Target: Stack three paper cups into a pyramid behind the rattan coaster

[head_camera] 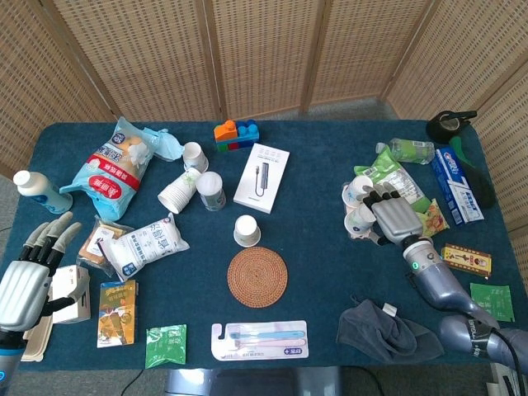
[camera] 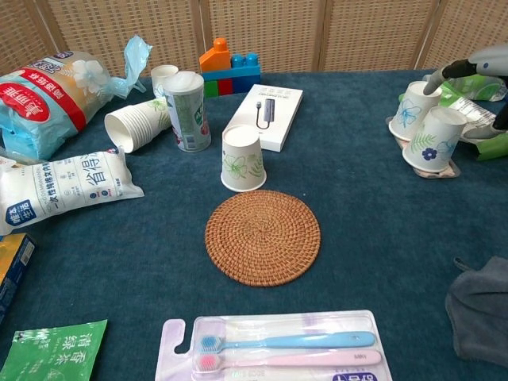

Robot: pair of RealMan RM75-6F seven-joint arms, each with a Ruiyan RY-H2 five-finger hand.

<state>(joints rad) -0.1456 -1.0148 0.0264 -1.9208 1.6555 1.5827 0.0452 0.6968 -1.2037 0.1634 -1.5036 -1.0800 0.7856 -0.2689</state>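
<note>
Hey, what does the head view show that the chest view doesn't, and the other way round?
Only the head view shows the left robot hand, the toothpaste box and the whole right robot hand by two cups. The chest view alone shows nothing extra, only closer detail. Both share the rattan coaster, the inverted paper cup behind it and the toothbrush pack.

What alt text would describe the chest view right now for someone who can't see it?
One upside-down paper cup stands just behind the round rattan coaster on a blue table. At far right, the right hand's fingers reach over two more upside-down cups; a toothbrush pack lies in front.
</note>
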